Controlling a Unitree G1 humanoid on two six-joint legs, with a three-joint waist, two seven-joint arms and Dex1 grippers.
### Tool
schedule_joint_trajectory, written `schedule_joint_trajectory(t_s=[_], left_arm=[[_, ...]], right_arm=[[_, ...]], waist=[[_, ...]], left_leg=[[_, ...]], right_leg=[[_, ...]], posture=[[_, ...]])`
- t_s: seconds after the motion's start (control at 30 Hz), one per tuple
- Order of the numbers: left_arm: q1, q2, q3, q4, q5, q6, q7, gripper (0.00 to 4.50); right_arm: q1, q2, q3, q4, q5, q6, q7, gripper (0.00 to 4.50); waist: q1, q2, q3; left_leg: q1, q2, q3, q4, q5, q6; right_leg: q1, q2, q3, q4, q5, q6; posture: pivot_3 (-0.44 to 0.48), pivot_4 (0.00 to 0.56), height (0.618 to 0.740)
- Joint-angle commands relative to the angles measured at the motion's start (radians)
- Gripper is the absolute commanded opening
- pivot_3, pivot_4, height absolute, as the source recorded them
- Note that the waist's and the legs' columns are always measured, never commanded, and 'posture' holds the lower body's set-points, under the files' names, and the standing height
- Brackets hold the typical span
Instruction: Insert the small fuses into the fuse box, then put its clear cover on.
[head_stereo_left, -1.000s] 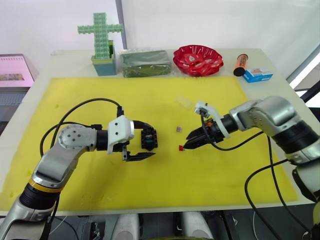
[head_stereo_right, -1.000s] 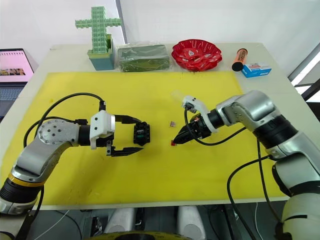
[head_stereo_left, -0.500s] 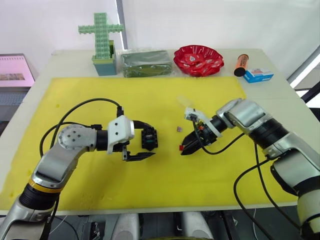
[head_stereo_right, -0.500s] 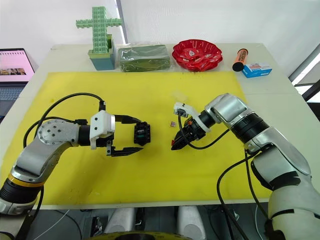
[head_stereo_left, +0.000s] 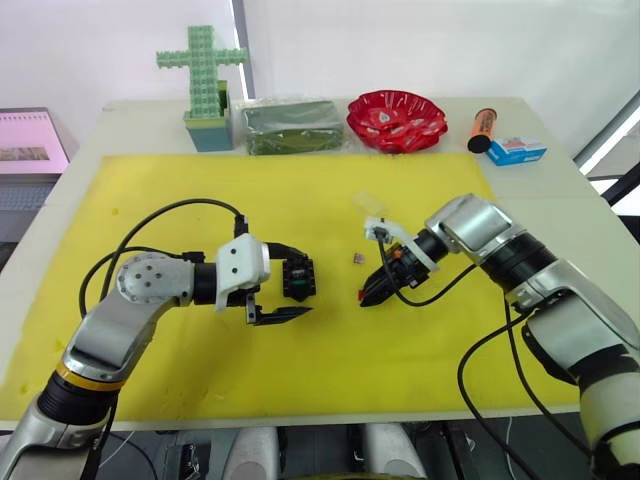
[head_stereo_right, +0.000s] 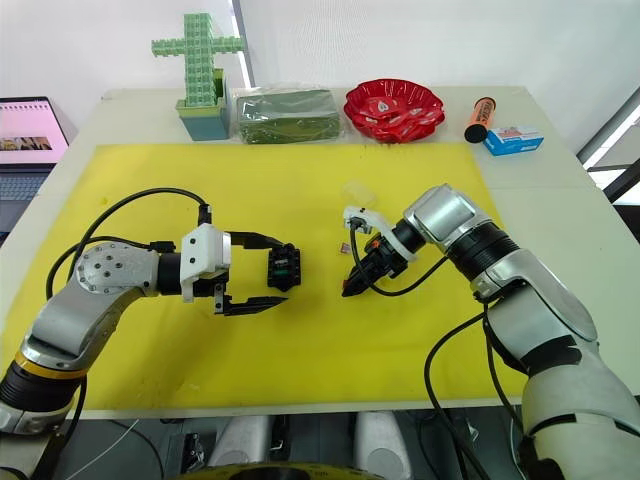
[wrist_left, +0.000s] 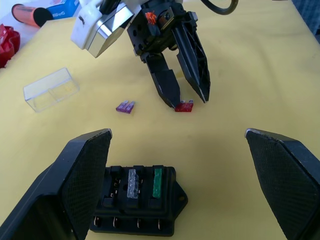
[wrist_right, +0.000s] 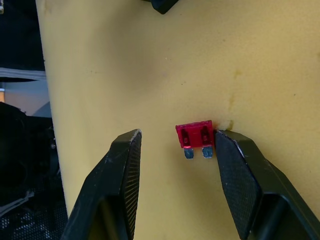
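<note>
Right wrist view: right tool spread, red fuse touching one finger; left tool apart.

Pale table, yellow mat, red bowl, green packet, blue box

Looking down and forward from head height, both eye views taking in the whole yellow mat and the table's far edge, nearly the same scene with a slight sideways offset. Left wrist view sitting low and close, peering along its own open fingers at the fuse box and, beyond it, the right gripper. Right wrist view hovering nearest of all, facing down at the red fuse, also sharing it with the left wrist view.
</note>
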Motion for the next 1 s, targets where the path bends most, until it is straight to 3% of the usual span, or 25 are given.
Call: schedule_joint_trajectory(t_s=[0.03,0.1,0.3,0.43,0.73,1.0], left_arm=[[-0.007,0.005,0.015,-0.031,-0.004,-0.001,0.005,4.50],[-0.007,0.005,0.015,-0.031,-0.004,0.000,0.006,4.50],[-0.001,0.007,0.016,-0.033,-0.003,-0.003,0.006,4.50],[0.001,0.007,0.017,-0.033,-0.003,-0.003,0.006,4.50],[0.001,0.008,0.018,-0.031,-0.006,-0.003,0.004,4.50],[0.009,0.010,0.026,-0.034,-0.012,0.002,0.007,4.50]], right_arm=[[-0.026,0.014,-0.026,0.023,-0.027,-0.011,0.024,1.44],[-0.028,0.020,-0.025,0.038,-0.042,-0.018,0.028,0.73],[-0.031,0.032,-0.036,0.074,-0.075,-0.037,0.036,0.73],[-0.025,0.029,-0.044,0.068,-0.079,-0.039,0.040,0.03],[0.000,-0.004,-0.070,0.006,-0.071,0.017,0.039,0.03],[0.072,-0.037,-0.303,-0.239,0.079,0.411,-0.137,0.03]], waist=[[0.000,0.000,0.000],[0.001,0.000,0.000],[0.000,0.000,0.000],[0.000,0.000,0.000],[0.001,0.000,0.000],[0.001,0.000,0.000]], left_leg=[[0.000,0.000,0.000,0.000,0.000,0.000],[0.000,0.000,0.000,0.000,0.000,0.000],[0.000,0.000,0.000,0.000,0.000,0.000],[0.000,0.000,0.000,0.000,0.000,0.000],[0.000,0.000,0.000,0.000,0.000,0.000],[0.000,0.000,0.000,0.000,0.000,0.000]], right_leg=[[0.000,0.000,0.000,0.000,0.000,0.000],[0.000,0.000,0.000,0.000,0.000,0.000],[0.000,0.000,0.000,0.000,0.000,0.000],[0.000,0.000,0.000,0.000,0.000,0.000],[0.000,0.000,0.000,0.000,0.000,0.000],[0.000,0.000,0.000,0.000,0.000,0.000]], posture=[[0.000,0.150,0.740],[0.000,0.150,0.740],[0.000,0.150,0.740],[0.000,0.150,0.740],[0.000,0.150,0.740],[0.000,0.150,0.740]])
